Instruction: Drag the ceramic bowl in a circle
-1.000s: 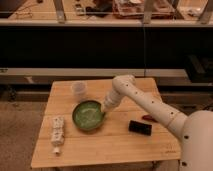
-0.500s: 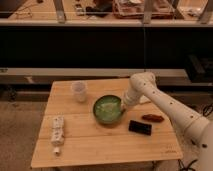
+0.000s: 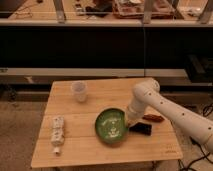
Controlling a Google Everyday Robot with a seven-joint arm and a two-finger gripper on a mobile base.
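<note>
Roughly at the middle of the wooden tabletop (image 3: 75, 152), a little nearer to the front edge and the right edge: the ceramic bowl (image 3: 111, 128), wide, shallow, glossy green, with pale speckled marks inside. Tilted, not flat on the wood.

Directly at the right rim of the bowl: the gripper (image 3: 131, 121), lowered onto that rim. Clamped on the rim. Hangs from the white arm (image 3: 165, 105), reaching in from beyond the right edge and bending down over the right half of the tabletop.

Just to the right of the bowl, near the right edge: a small black object (image 3: 141, 128), lying flat, close to the gripper. Slightly behind it, also near the right edge: a reddish-brown object (image 3: 153, 118), lying flat.

Toward the back edge, left of the middle: a small white cup (image 3: 79, 91), upright, well apart from the bowl.

Near the left edge, toward the front left corner: a long white item (image 3: 58, 132), lying flat, along that edge.
</note>
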